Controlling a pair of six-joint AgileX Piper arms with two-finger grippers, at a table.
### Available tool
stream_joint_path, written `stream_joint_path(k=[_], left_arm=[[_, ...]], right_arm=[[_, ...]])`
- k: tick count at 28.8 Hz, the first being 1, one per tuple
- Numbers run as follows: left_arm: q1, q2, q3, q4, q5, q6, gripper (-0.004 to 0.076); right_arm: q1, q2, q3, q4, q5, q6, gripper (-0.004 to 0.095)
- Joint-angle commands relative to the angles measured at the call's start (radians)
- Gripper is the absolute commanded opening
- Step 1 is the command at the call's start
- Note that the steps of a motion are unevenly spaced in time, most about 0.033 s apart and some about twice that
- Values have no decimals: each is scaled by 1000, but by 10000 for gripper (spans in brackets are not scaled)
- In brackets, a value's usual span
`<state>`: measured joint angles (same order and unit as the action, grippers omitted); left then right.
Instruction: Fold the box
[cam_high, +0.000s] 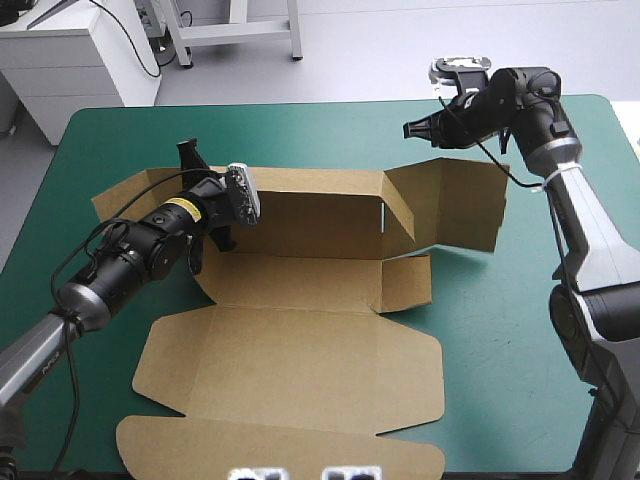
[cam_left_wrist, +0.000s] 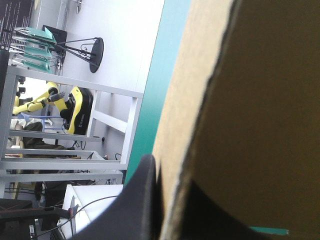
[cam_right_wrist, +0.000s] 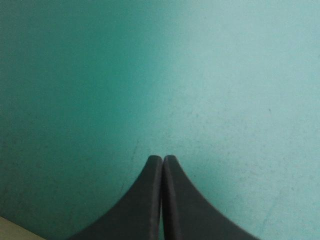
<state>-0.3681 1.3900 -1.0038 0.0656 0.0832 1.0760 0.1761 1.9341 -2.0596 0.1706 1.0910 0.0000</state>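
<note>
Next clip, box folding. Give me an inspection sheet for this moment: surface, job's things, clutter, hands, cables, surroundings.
surface: teal-green cover, flat, no marks seen.
job's things: brown box, partly folded; rear wall raised, the broad near panels lying flat on the cover.
clutter: nothing seen.
hands: left hand shut on the box, gripping the rear wall near its left end; right hand shut, holding nothing, raised over the cover beyond the box's right end.
cables: black ones running along both arms.
surroundings: a white cabinet and a metal stand beyond the table, a yellow robot arm farther off.
</note>
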Motion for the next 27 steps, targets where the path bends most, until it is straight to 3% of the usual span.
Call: stream_joint_path(k=[1,6,14,22,27], left_arm=[[1,-31,-31,-36,-54,-37,-8],[1,-31,-31,-36,-56,-37,-8],[9,-31,-45,-44,-74,-79,-8],[17,-12,-69,-38,-72,-79,-8],[18,21,-69,-38,-60,-86,-8]], right_arm=[[-3,-54,-91,16,-38,-9,-14],[-3,-35,-124,-2,-23,0,-14],[-3,40,-112,38,160,0,-14],[-3,7,-59,168,162,-11,-14],[-3,-81,91,160,162,-71,-14]])
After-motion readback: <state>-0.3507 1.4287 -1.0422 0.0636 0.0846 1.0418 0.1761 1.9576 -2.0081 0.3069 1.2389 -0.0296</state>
